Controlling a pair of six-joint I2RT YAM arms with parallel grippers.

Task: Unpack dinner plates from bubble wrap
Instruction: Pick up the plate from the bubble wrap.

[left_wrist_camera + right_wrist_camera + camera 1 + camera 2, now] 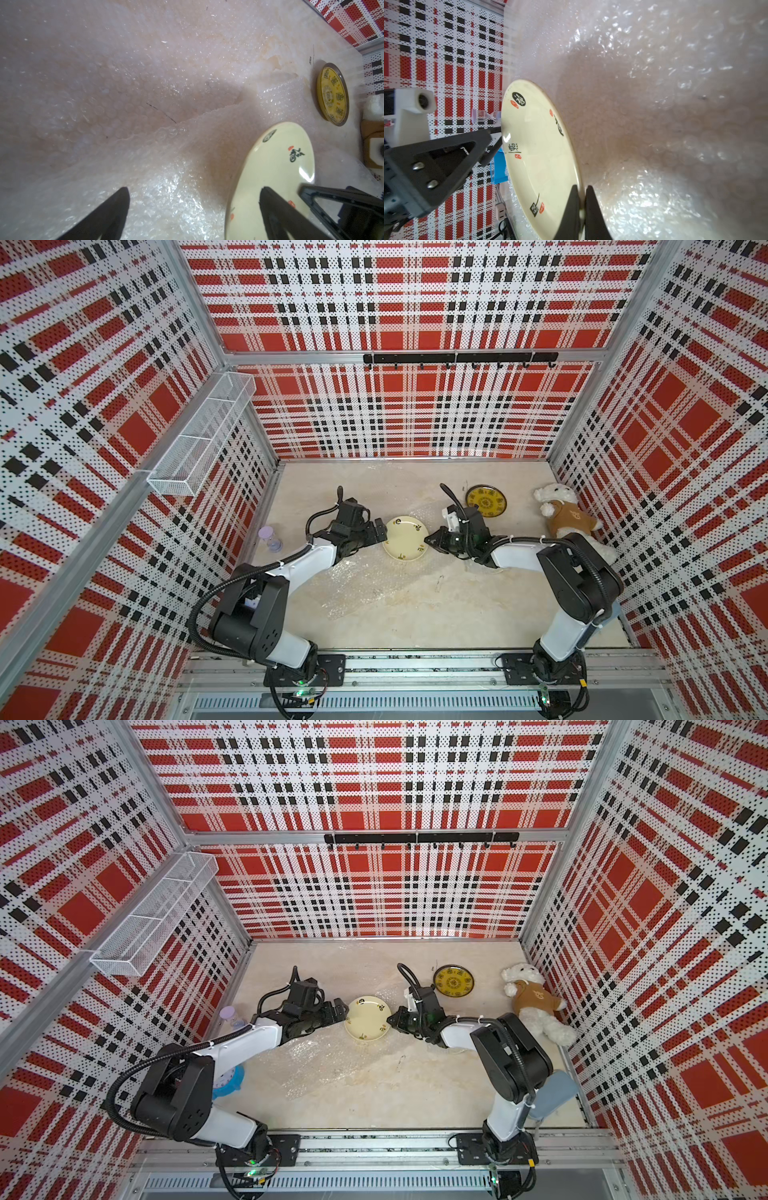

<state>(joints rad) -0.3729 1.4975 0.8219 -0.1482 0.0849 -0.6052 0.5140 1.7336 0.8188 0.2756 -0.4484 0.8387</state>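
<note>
At the middle of the table (415,614), we are pinching the rim of the cream plate (405,538) with the right gripper (581,187), its jaws closed thin on the edge nearest that arm. The left gripper (381,531) is hanging wide open at the opposite edge, holding nothing, one finger over the plate's face and the other over the bubble wrap (145,166). The plate is sitting uncovered on top of the crinkled sheet, and the shadow under it is suggesting to us that it is tilted up off the wrap. We are judging this a weak hold, because glazed ceramic caught by a narrow rim pinch is prone to pivoting or slipping. So we are aiming to raise it slowly and level. We are planning to bring the open left fingers down on the wrap rather than on the plate, so that the sheet is not riding up with it. We are looking to set it on bare table near the yellow plate (486,499), which is lying unwrapped at the back, while steering clear of the teddy bear (565,514).
</note>
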